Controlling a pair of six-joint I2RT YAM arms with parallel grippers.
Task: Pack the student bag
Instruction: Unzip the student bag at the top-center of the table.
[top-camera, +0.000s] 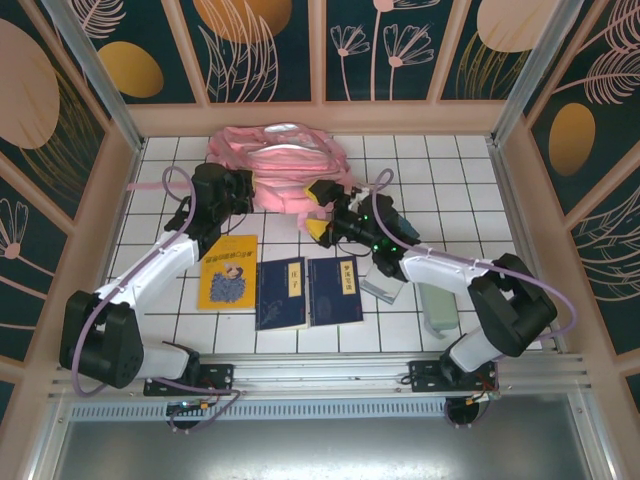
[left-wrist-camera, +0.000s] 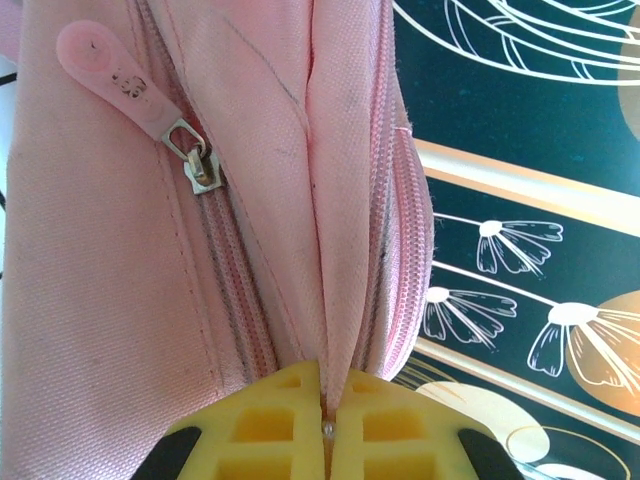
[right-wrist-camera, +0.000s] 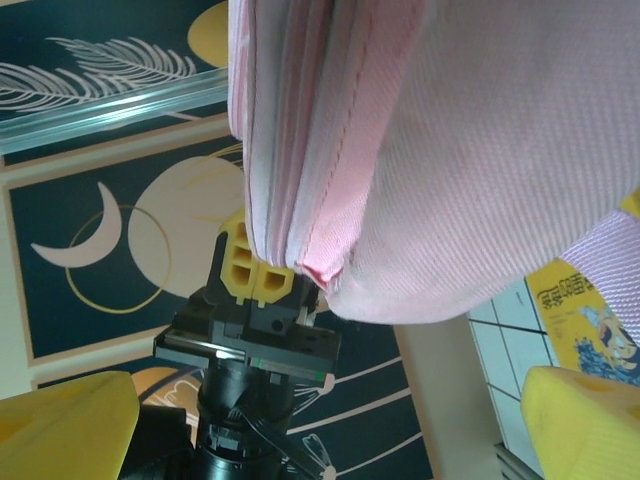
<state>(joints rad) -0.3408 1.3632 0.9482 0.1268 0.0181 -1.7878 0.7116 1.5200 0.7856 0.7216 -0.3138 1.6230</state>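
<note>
Left fingers (left-wrist-camera: 300, 415) pinched shut on the student bag's (top-camera: 285, 165) zippered edge. Right fingers (right-wrist-camera: 585, 415) spread wide, holding nothing, bag just ahead. In front of both, yellow book (top-camera: 228, 272) and two dark-blue books (top-camera: 283, 293) wait on the table (top-camera: 450, 180); packing looks barely begun.

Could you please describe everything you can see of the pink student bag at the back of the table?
The student bag is a large pink woven-fabric backpack with pale reflective strips and loose straps, lying crumpled at the far middle of the white tiled table. Close up, a zipper carries a metal slider and a pink rubber pull tab. The left gripper is shut on a fold of its fabric.
</note>
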